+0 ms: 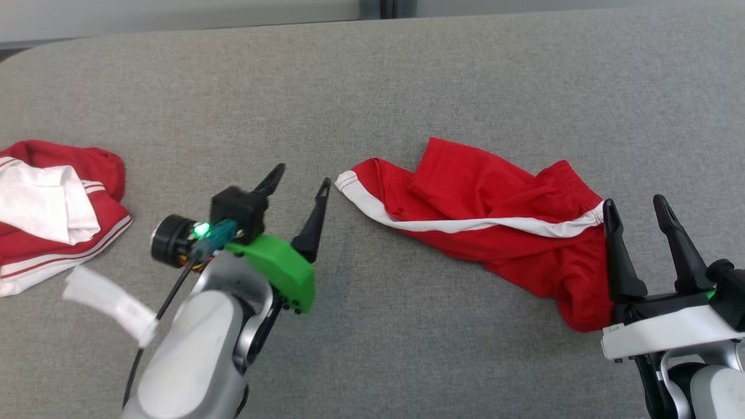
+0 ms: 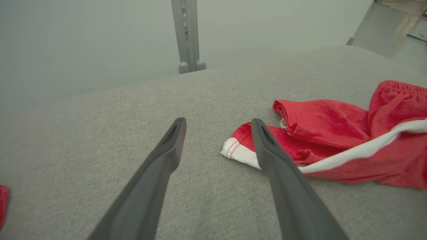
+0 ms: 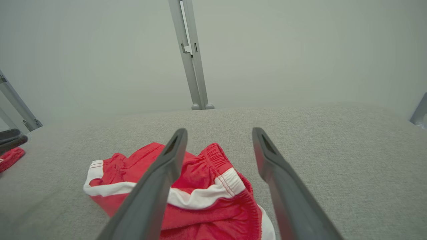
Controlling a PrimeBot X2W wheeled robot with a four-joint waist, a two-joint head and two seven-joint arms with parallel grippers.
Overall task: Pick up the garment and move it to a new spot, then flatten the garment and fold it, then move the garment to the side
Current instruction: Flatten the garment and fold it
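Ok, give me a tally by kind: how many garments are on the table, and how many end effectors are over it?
Red-and-white garments: 2, the left garment bunched up, the right garment lying crumpled.
End effectors: 2, the left end effector and the right end effector, both open and holding nothing.
Total: 4

At left edge, second red garment point(image 1: 58, 198) cut off; garment point(image 1: 495, 215) right end partly behind right gripper point(image 1: 634, 202)
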